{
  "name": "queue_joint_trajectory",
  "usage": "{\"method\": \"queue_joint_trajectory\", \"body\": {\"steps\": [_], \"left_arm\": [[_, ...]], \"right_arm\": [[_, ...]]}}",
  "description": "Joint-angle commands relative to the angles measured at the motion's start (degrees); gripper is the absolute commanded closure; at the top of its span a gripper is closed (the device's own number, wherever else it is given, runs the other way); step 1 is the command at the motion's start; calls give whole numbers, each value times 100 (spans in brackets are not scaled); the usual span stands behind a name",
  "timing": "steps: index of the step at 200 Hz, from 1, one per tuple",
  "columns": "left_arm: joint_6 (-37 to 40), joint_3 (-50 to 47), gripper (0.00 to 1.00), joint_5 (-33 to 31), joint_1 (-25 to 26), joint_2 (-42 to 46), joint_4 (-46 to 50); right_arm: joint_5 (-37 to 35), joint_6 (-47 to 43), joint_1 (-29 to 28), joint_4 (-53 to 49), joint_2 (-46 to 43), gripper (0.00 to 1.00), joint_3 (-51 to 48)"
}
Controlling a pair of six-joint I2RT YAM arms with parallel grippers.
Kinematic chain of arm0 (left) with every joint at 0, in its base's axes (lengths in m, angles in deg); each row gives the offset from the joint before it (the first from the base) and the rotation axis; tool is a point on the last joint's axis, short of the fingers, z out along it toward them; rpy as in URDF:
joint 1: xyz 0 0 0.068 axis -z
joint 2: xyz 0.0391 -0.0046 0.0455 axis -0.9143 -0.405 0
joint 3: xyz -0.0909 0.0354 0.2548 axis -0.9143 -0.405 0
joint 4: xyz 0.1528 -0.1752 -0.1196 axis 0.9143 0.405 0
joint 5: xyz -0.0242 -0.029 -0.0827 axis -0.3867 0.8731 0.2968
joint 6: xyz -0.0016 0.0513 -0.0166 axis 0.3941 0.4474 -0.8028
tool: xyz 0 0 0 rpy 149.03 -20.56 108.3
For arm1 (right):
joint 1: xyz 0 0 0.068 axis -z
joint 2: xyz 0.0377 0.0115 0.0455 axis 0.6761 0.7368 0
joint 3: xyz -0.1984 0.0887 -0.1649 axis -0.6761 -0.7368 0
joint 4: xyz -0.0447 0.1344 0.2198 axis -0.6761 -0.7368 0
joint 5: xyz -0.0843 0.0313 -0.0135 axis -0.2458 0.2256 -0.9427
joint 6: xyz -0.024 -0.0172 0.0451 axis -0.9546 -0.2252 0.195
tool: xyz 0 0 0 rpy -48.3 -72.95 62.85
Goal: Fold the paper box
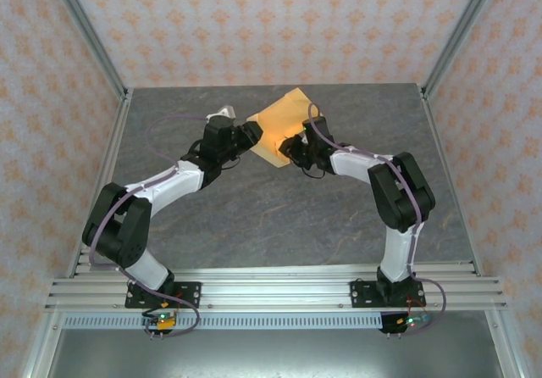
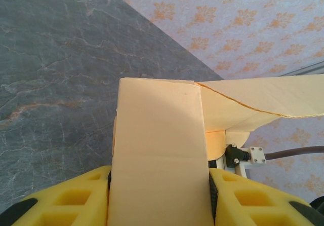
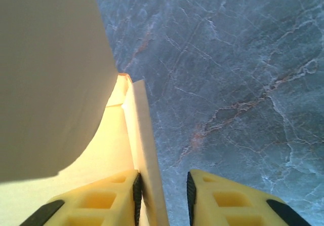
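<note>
Between the fingers of the left gripper sits a flat panel of the paper box. It fills the gap from pad to pad, so that gripper is clamped on the card. Just past the fingertips the panel ends at a fold, and a wider flap spreads away to one side of it. Seen from above, the paper box sits tilted between the two arms, with the left gripper at one edge and the right gripper at the opposite edge. Up close, the right gripper stands slack. A thin edge of card lies against one finger's pad, and bare grey table shows between that edge and the other finger.
</note>
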Motion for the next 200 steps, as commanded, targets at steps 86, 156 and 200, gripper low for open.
{"method": "queue_joint_trajectory", "body": {"steps": [86, 156, 200], "left_arm": [[-281, 293, 74, -76, 464, -237, -679], [-542, 155, 74, -336, 524, -330, -543], [-559, 94, 74, -692, 528, -328, -452]], "right_arm": [[-101, -10, -364, -417, 618, 82, 296], [-1463, -126, -523, -1372, 347, 83, 358], [-1787, -250, -587, -1527, 196, 82, 215]]}}
